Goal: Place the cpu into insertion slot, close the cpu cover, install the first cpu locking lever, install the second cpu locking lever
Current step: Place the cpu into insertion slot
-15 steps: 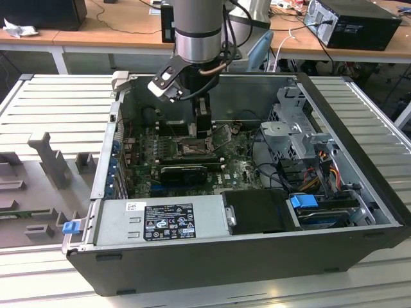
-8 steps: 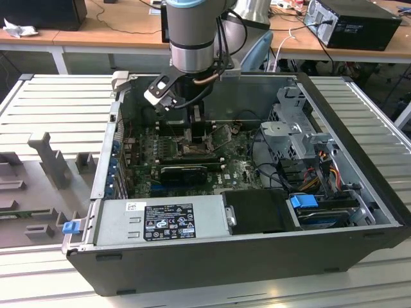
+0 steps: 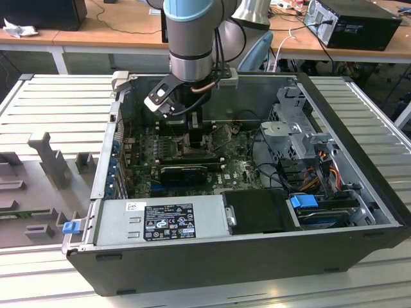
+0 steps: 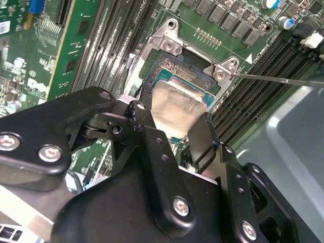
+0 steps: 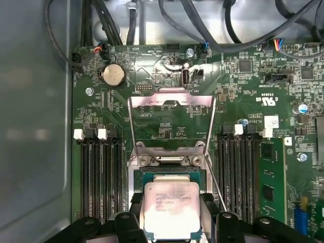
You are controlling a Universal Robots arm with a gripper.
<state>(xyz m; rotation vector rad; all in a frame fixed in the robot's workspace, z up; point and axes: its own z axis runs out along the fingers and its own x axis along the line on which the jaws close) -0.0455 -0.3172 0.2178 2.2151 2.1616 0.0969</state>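
Evidently clamped on the cpu over the insertion slot, the gripper risked seating it crooked if tilted.

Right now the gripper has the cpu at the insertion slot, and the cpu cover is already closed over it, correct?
Not quite. The gripper does hold the cpu at the insertion slot, but the cpu cover is open, swung back off the socket, as the first wrist view shows.
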